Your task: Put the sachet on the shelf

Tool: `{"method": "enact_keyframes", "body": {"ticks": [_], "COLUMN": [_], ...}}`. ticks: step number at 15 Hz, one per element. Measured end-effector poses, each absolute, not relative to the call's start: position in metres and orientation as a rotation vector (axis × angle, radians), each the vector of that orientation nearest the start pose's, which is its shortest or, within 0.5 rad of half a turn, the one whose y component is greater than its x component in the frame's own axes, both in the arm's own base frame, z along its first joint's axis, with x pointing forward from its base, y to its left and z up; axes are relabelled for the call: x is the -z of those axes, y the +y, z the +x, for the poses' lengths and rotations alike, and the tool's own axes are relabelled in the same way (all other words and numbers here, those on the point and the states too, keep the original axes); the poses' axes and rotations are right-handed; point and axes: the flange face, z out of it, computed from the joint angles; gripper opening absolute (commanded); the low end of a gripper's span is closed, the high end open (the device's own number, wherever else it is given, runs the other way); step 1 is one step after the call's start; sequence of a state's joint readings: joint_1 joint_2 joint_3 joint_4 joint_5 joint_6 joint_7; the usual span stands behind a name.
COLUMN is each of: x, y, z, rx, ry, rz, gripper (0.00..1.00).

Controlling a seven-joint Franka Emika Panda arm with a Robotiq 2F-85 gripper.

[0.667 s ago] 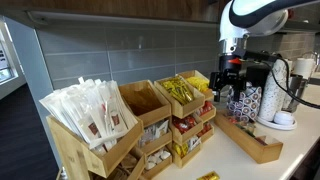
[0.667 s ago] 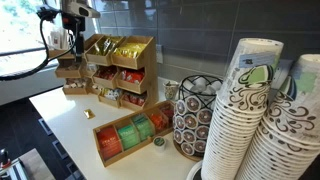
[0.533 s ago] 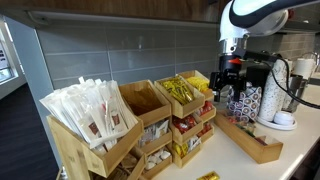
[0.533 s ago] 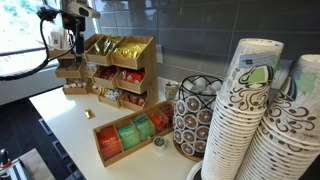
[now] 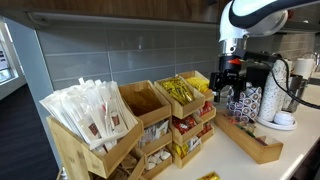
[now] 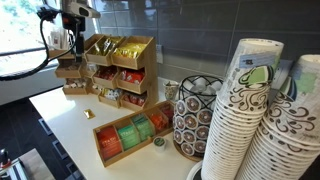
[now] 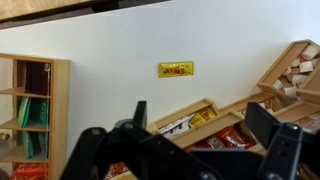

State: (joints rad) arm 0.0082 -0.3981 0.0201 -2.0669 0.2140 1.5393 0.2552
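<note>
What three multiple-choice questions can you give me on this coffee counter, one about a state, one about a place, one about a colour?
1. The gripper is:
A) shut on a cup
B) open and empty
C) shut tight with nothing in it

2. The sachet lies:
A) in a cup
B) in the gripper
C) flat on the white counter

3. The sachet is:
A) yellow
B) blue
C) black

Answers:
1 B, the wrist view shows its fingers spread with nothing between them.
2 C, it lies alone on bare counter.
3 A, its wrapper is bright yellow.
</note>
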Motion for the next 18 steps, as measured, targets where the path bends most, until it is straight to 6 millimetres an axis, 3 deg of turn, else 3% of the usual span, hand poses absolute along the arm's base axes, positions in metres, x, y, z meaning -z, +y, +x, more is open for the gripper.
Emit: {"method": "enact_keyframes", "body": {"ticks": [7, 13, 18], "x": [-0.577, -0.528, -0.475], "y": [0.032, 0.021, 0.032], "z": [0.412, 0.375, 0.363], "rx": [-0.258, -0.358, -0.223], "ry": [0.347, 0.332, 0.616], "rz": [-2.927, -2.904, -2.756], "gripper": [1.0, 1.0, 1.0]}}
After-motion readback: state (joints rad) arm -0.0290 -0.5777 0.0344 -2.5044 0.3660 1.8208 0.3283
